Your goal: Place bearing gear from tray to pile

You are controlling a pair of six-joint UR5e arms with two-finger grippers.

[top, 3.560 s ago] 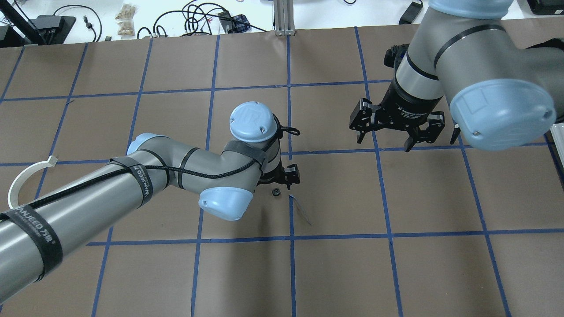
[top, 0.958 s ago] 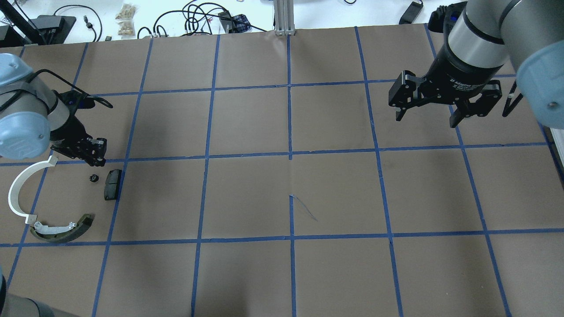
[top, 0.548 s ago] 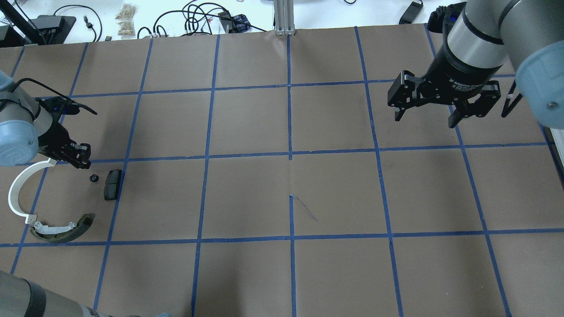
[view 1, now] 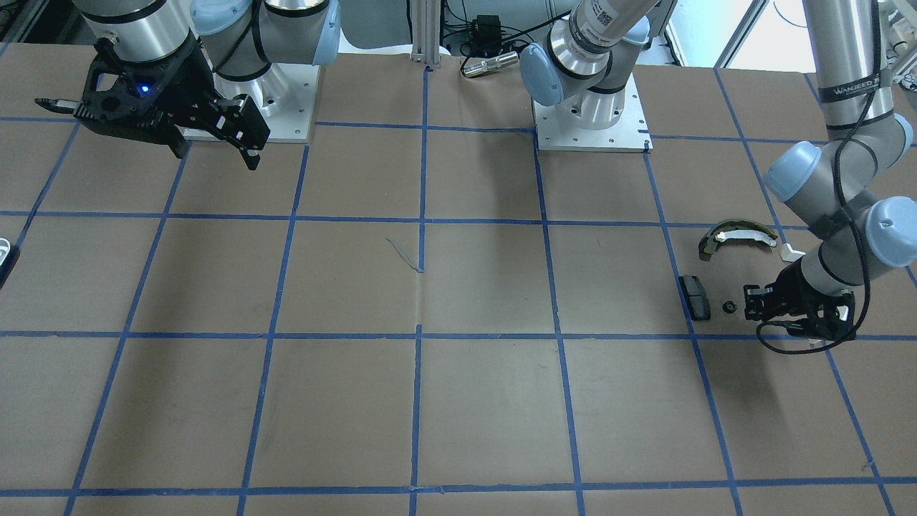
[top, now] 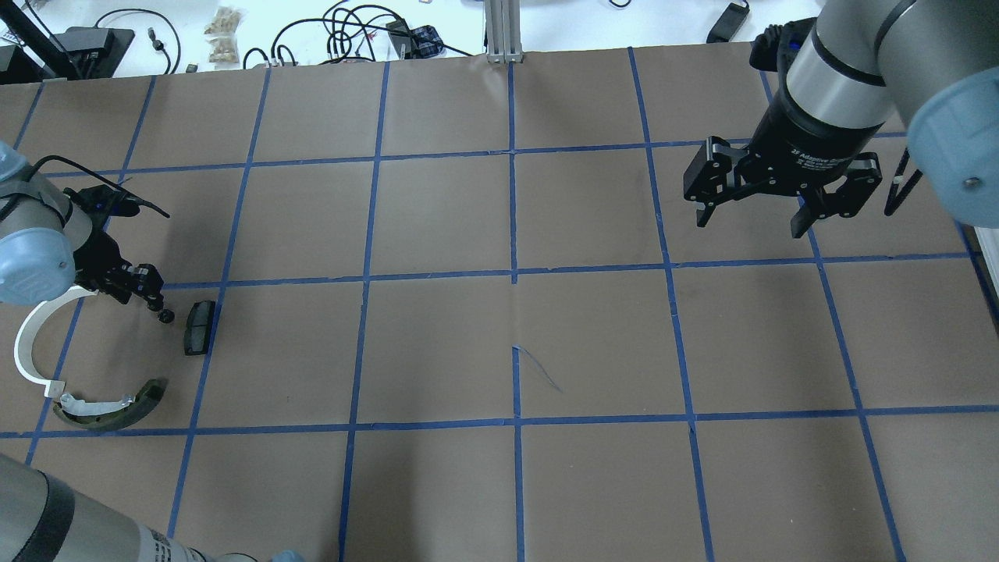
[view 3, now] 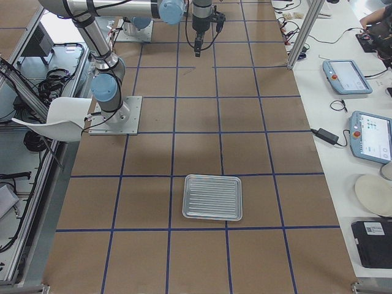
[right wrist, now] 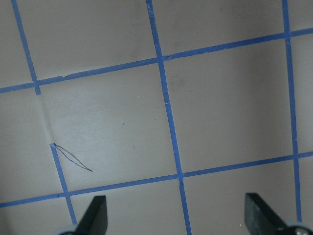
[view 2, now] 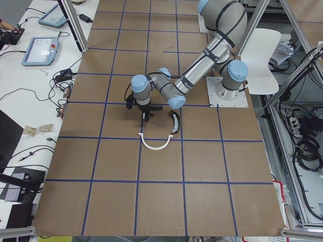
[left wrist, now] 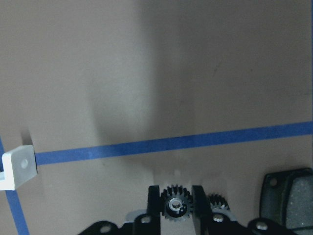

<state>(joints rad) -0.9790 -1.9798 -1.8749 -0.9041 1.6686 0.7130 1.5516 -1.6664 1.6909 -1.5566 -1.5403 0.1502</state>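
Note:
The small black bearing gear (top: 165, 316) rests on the brown paper in the pile, next to the black rectangular pad (top: 199, 326), the white half-ring (top: 23, 351) and the olive brake shoe (top: 117, 407). My left gripper (top: 158, 306) reaches in low from the left. In the left wrist view its two fingers stand close on either side of the gear (left wrist: 176, 206), touching its teeth. My right gripper (top: 749, 215) hangs open and empty over the far right of the table. The silver tray (view 3: 213, 197) shows whole only in the exterior right view.
The pad (left wrist: 288, 196) lies just right of the left fingers and the half-ring's end (left wrist: 17, 166) to their left. Cables and gear lie beyond the table's far edge (top: 351, 35). Both arm bases (view 1: 591, 115) stand on the robot's side.
My left gripper stood close by the gear, in the middle of the table. It has carried the gear over to the pile. The right gripper has shifted slightly.

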